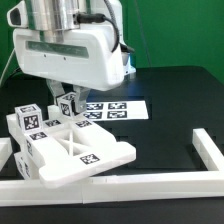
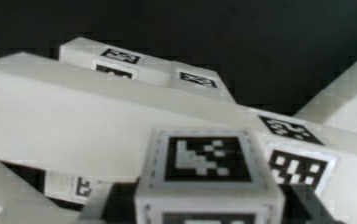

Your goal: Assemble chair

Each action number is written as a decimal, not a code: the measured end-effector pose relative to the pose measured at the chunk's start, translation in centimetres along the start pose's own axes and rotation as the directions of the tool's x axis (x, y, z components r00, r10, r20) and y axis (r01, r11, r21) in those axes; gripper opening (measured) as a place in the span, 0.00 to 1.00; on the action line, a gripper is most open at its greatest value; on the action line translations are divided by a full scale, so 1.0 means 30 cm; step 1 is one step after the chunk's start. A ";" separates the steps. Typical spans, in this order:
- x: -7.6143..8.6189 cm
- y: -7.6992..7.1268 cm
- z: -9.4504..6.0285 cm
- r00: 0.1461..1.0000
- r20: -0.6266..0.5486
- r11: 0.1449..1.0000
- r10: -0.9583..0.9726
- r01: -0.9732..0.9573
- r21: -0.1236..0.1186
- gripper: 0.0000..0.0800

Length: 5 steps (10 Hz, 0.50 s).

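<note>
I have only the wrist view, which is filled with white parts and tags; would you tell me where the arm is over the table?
Observer: The arm hangs over the chair parts, at the exterior view's left.
Operator: Is the marker board nearby?
Observer: Yes, the marker board lies flat just behind those parts, toward the exterior view's right.
Operator: Does anything bound the area?
Observer: A white rail runs along the front and up the exterior view's right side.

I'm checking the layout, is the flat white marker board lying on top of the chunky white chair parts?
No, the flat white marker board lies directly on the black table, behind the chunky matte-white chair parts.
</note>
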<state>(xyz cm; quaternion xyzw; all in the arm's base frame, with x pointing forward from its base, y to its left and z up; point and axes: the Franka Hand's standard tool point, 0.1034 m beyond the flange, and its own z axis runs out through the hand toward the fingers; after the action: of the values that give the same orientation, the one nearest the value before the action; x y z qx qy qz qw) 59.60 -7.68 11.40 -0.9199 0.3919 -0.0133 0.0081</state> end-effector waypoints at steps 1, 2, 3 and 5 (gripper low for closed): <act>0.000 0.000 0.000 1.000 0.000 1.000 -0.001 0.001 0.000 0.35; 0.000 0.000 0.000 1.000 0.000 1.000 -0.001 0.001 0.000 0.63; -0.001 0.001 0.000 0.999 0.002 0.999 -0.049 0.049 -0.004 0.63; -0.003 -0.008 -0.008 0.919 0.001 0.919 -0.393 0.393 -0.024 0.80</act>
<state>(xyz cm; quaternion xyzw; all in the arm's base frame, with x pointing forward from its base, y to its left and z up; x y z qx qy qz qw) 59.72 -7.45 11.65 -0.9798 0.1994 -0.0116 -0.0062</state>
